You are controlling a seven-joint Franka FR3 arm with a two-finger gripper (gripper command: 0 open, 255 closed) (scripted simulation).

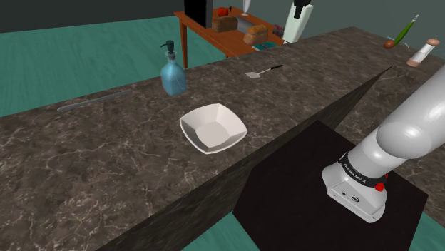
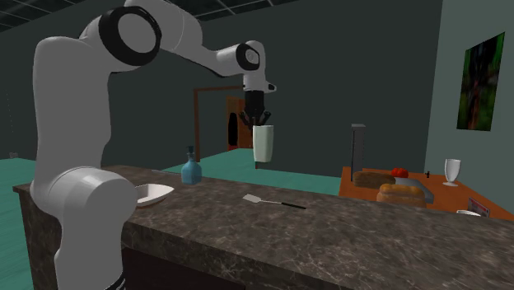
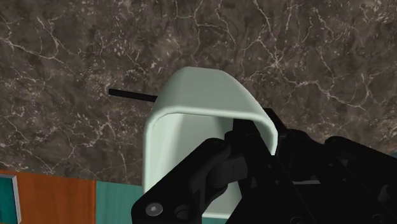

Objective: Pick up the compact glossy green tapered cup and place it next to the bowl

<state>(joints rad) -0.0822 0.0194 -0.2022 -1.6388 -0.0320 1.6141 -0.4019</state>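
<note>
Dark marbled counter, claw closed on rim of pale green cup, hanging upright above it.

A dark marbled counter carries a white square bowl, a blue pump bottle and a spatula.

Veined stone counter; smooth pale cup
</note>
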